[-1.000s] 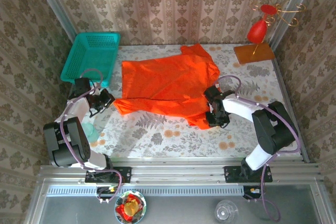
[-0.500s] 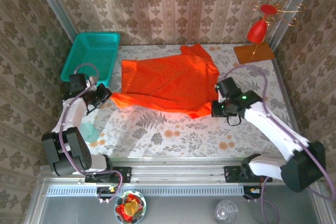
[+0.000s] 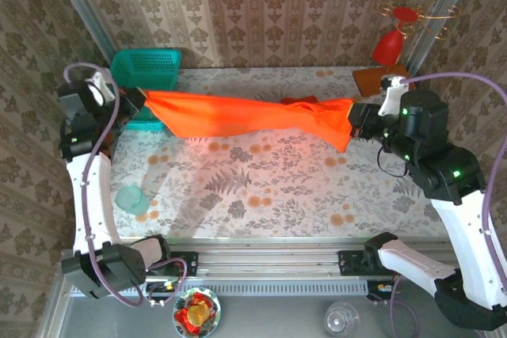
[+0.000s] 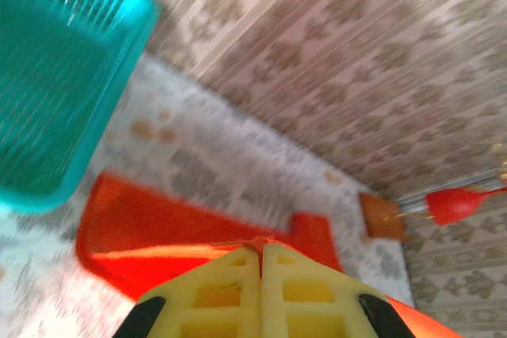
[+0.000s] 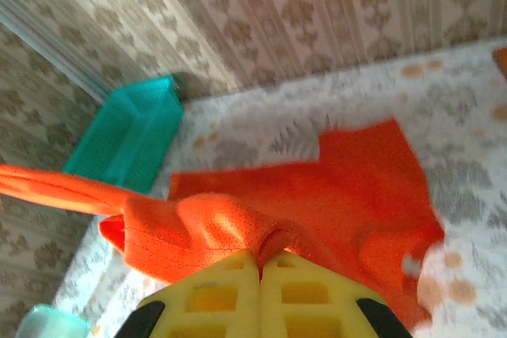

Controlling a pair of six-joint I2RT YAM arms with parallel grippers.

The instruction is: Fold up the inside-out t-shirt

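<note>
Evidently early stage: left gripper (image 3: 139,99) and right gripper (image 3: 356,119) are each clamped on the inside-out t-shirt (image 3: 238,116), which hangs stretched between both jaws. No fold is made; all folding is outstanding.

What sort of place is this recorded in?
Likely a mock home corner built as a robot test cell: wallpapered panels, a floral-covered table, a metal mounting rail along its near edge.
</note>
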